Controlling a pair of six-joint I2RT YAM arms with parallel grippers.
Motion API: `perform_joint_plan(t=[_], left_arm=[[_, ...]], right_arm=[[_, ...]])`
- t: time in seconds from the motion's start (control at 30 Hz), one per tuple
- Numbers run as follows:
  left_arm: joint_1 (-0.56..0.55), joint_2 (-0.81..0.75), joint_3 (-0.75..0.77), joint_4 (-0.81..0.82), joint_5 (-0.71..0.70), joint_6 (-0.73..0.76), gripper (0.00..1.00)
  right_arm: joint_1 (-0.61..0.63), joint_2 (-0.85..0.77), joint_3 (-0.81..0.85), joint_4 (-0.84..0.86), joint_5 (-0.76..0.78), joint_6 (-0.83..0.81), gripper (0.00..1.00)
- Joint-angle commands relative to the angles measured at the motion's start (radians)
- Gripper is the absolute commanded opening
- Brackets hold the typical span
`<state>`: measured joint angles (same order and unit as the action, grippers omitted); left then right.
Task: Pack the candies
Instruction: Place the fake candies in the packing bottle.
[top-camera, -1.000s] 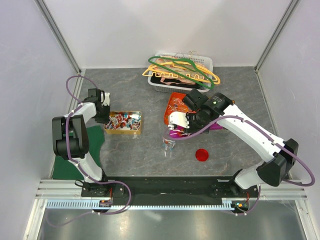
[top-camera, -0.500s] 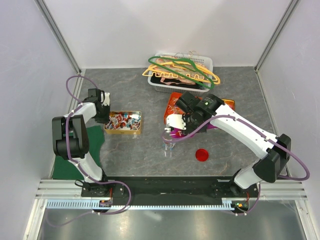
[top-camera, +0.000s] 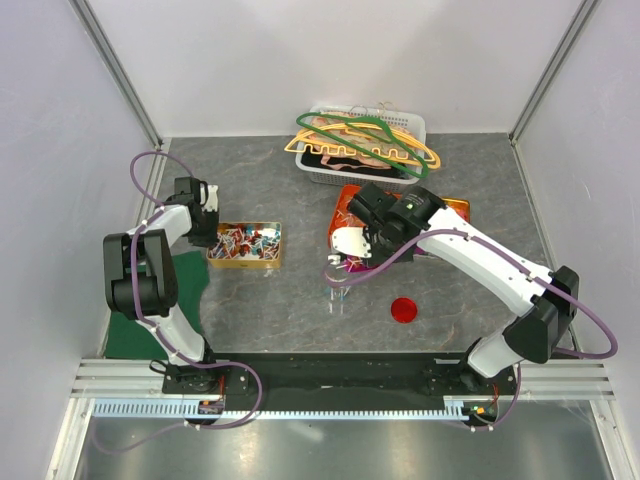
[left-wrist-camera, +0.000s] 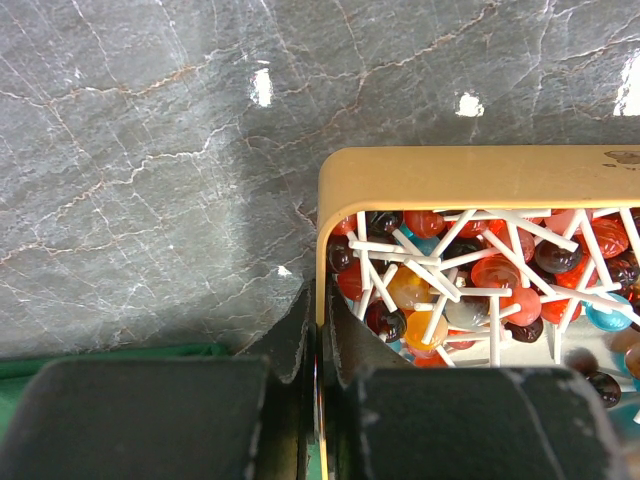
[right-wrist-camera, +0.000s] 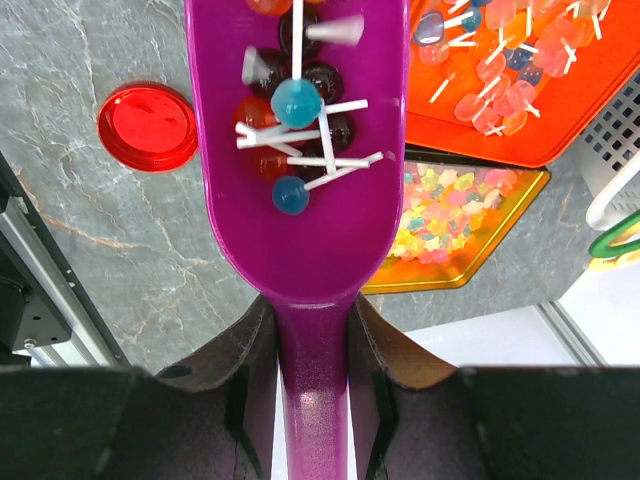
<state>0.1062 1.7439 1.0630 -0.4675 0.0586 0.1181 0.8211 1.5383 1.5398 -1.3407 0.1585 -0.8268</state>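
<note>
STEP: likely carrying a scoopful to pour | right gripper (right-wrist-camera: 312, 340) clamped on purple plastic scoop (right-wrist-camera: 300, 210) loaded with round lollipop candies (right-wrist-camera: 295, 103), near small clear glass jar (top-camera: 338, 292) | left gripper (left-wrist-camera: 320, 335) pinching gold rectangular tin (left-wrist-camera: 480, 165) wall, more candies inside | NEXT: probably centre scoop lip over jar mouth, tilt slowly.

Grey marbled tabletop (top-camera: 280, 310), white walls (top-camera: 300, 60)

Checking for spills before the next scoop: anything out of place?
No spill seen on the table; the lollipops sit inside the purple scoop held by the right gripper. Only oddity: coat hangers heaped askew, overhanging the rim of the white basket.
</note>
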Motion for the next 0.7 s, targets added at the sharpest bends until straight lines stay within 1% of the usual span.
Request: perform_joint_plan(t=[0.0,0.67], left_arm=[[0.009,-0.021,0.017,0.018,0.021,-0.008,0.02],[0.01,-0.018,0.017,0.021,0.026,-0.009,0.02]], right_arm=[[0.007,0.003,0.042,-0.029,0.036,0.006,0.0],[0.038,0.022,0.056,-0.063,0.096,0.006,0.0]])
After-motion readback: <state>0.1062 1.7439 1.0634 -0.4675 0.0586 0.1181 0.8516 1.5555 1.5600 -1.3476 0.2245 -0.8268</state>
